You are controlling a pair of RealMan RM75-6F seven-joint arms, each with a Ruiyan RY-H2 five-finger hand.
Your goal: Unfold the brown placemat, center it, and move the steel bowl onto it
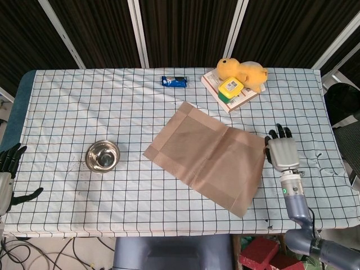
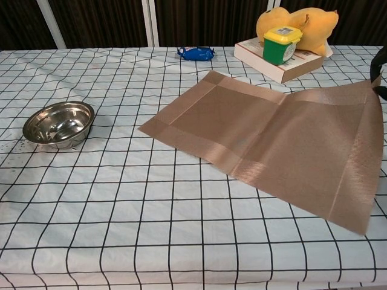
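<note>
The brown placemat (image 1: 209, 156) lies unfolded and skewed across the table's right half, also seen in the chest view (image 2: 278, 136). My right hand (image 1: 280, 151) pinches its right edge, lifting that side slightly; only the fingertips (image 2: 379, 63) show at the chest view's right border. The steel bowl (image 1: 102, 156) sits upright and empty to the left of the mat (image 2: 58, 124), apart from it. My left hand (image 1: 8, 174) hangs off the table's left edge with its fingers spread, holding nothing.
At the back right a yellow plush toy (image 1: 243, 71) and a yellow-lidded green jar (image 1: 230, 88) rest on a book (image 2: 281, 63). A blue packet (image 1: 174, 81) lies at the back centre. The checked tablecloth (image 1: 67, 107) covers the table.
</note>
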